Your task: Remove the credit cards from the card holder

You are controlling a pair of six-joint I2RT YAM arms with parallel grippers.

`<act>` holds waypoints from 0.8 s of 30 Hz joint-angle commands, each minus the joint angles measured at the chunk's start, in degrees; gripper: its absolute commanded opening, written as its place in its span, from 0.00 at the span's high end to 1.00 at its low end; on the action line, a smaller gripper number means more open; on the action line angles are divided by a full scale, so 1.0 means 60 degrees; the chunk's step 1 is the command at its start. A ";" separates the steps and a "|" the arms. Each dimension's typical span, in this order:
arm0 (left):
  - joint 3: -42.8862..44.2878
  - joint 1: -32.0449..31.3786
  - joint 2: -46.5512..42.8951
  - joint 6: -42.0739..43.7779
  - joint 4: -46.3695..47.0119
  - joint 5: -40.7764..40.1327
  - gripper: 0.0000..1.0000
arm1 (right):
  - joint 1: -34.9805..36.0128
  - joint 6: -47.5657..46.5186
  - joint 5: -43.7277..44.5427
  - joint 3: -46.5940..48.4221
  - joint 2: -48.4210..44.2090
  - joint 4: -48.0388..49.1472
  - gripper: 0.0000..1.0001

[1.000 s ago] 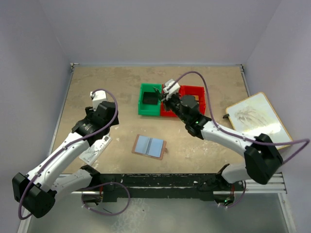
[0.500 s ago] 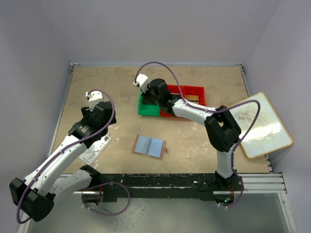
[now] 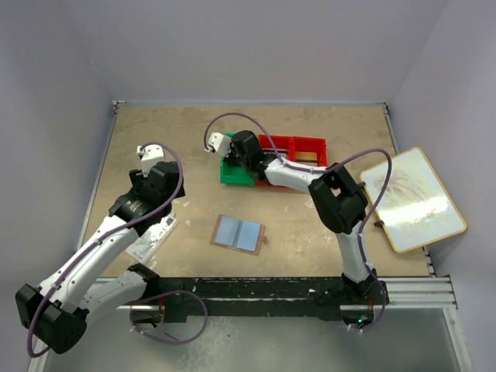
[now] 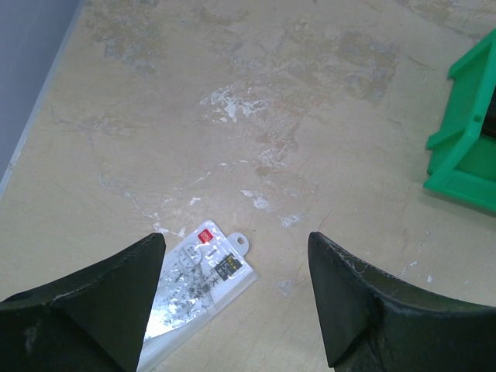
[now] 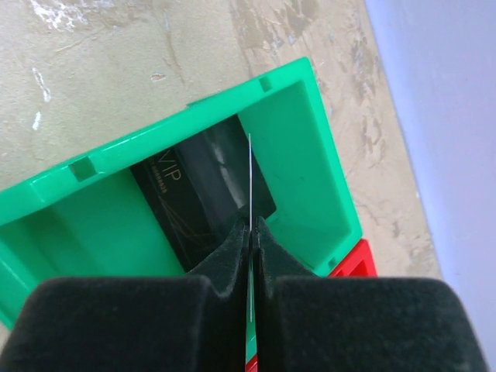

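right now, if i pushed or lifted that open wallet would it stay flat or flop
The wallet lies opened flat with a centre fold, so lifted by one side it would probably hinge and droop. It looks thin and small, so likely light; a push would probably slide it across the table rather than tip it.

The tabletop (image 3: 170, 139) is mottled beige with white scuffs; the card holder (image 3: 238, 233) lies open and flat near the front middle; a clear packet with a red mark (image 4: 200, 271) lies front left; a green bin (image 3: 229, 173) and a red bin (image 3: 306, 145) stand touching toward the back; a wood-framed board (image 3: 411, 199) lies across the right edge.
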 commanded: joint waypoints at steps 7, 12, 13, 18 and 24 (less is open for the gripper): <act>-0.0020 0.0107 0.0024 0.0234 0.0425 0.0074 0.28 | 0.0043 -0.2502 0.0361 0.0725 0.0965 0.1274 0.98; -0.0013 0.0107 0.0093 0.0263 0.0441 0.0180 0.28 | 0.0031 -0.2848 0.0523 0.1159 0.1342 0.0957 0.93; -0.0029 0.0107 0.0093 0.0267 0.0450 0.0182 0.28 | 0.0017 -0.2831 0.0501 0.1251 0.1369 0.0850 0.92; -0.0033 0.0122 0.0122 0.0285 0.0468 0.0209 0.28 | -0.0015 -0.2586 0.0225 0.1417 0.1311 0.0262 0.76; -0.0033 0.0144 0.0194 0.0293 0.0483 0.0276 0.29 | -0.0052 -0.1891 -0.0362 0.1408 0.0824 -0.0331 0.66</act>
